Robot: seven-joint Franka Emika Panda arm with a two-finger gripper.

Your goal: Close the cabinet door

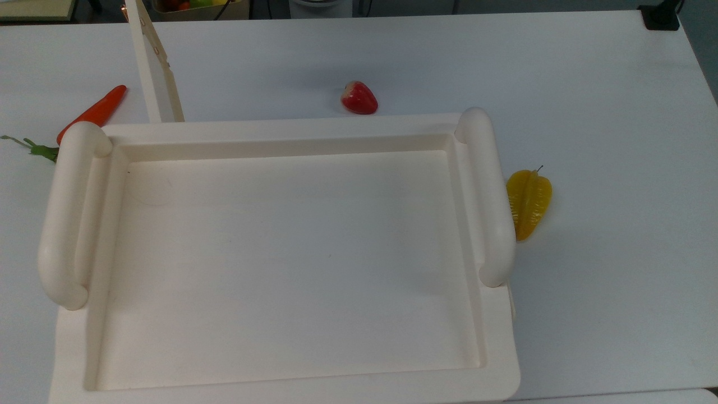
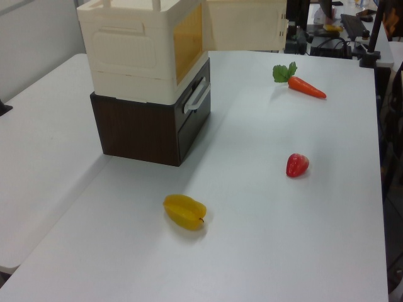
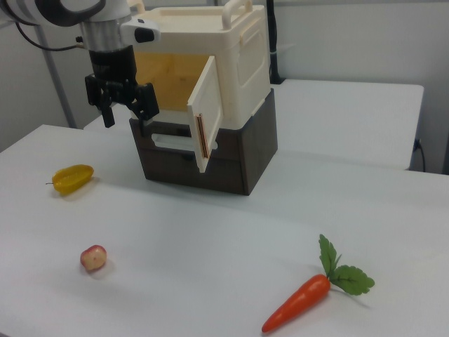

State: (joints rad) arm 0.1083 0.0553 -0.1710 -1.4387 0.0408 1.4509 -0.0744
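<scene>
The cabinet (image 3: 238,49) is a cream-white box with a rimmed tray top (image 1: 280,128), standing on a dark brown drawer unit (image 3: 235,165). Its door (image 3: 205,116) stands swung out, hinged on the right view's right side of the opening, and the yellowish inside shows. In the top view the door (image 1: 154,70) juts away from the cabinet's far left corner. In the left view it (image 2: 245,25) sticks out at the top. My gripper (image 3: 128,121) hangs open in front of the opening, at the right view's left of the door, apart from it and holding nothing.
On the white table lie a carrot (image 3: 303,300) (image 1: 92,112), a red fruit (image 3: 93,258) (image 1: 359,97) and a yellow starfruit (image 3: 72,178) (image 1: 528,202). The drawer unit has a pale handle (image 2: 197,97). A second table (image 3: 351,116) stands behind.
</scene>
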